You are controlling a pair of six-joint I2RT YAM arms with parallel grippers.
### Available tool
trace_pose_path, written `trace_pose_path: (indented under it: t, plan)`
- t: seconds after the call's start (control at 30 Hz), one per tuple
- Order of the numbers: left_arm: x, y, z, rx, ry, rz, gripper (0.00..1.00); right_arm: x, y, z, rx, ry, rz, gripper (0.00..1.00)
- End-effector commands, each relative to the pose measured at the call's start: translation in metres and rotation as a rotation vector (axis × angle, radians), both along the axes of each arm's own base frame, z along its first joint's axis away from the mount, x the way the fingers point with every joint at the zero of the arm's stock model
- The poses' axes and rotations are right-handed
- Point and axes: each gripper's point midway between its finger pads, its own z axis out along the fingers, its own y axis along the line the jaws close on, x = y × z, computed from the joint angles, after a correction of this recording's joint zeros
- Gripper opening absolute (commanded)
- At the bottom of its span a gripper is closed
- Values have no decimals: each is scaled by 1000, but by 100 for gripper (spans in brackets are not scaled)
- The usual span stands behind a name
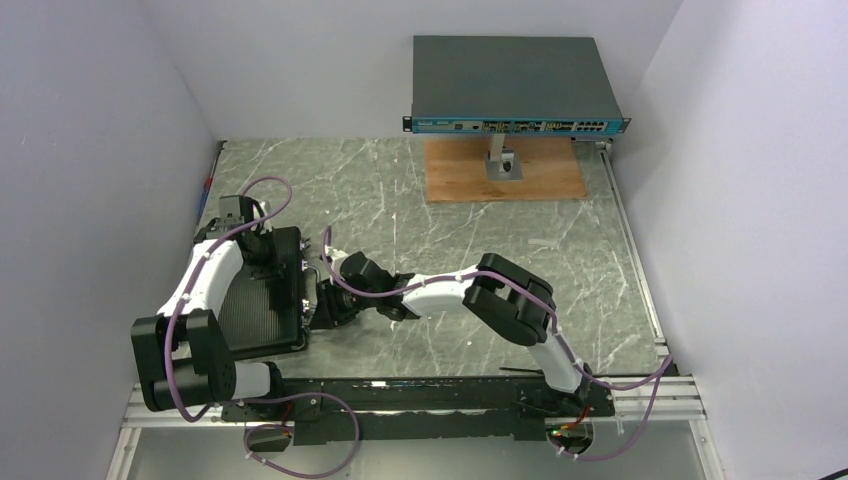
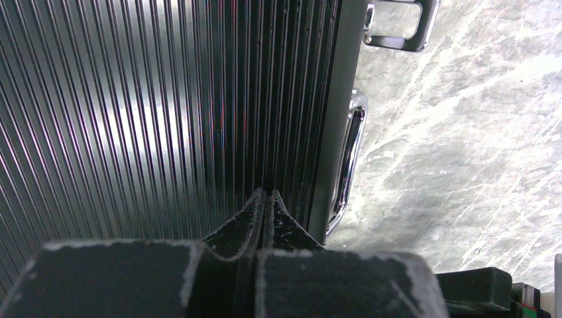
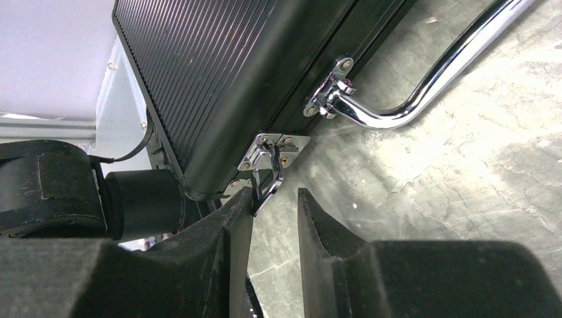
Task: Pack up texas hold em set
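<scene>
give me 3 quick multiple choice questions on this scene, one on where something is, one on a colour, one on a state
1. Where on the table does the briefcase lie?
A. near left
B. far right
C. on the wooden board

2. What colour is the case's handle?
A. red
B. silvery
C. yellow

3. How does the right gripper stand?
A. shut on the handle
B. shut on nothing
C. partly open

Answers:
1 A, the top view shows the case at the near left.
2 B, the right wrist view shows a shiny chrome bar.
3 C, its fingers stand a little apart beside the latch.
</scene>
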Motion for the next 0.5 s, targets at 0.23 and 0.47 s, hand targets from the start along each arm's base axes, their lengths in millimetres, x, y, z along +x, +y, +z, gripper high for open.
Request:
trace_pose_path:
  t: [0.23,0.47]
  plan:
    - [-14,1,-13,16,62,-3,0,15,-22,-37,-94,-46,-67,31]
    - [-15,1,-14,15,64,-2,0,14,-25,-54,-123,-35,-72,30]
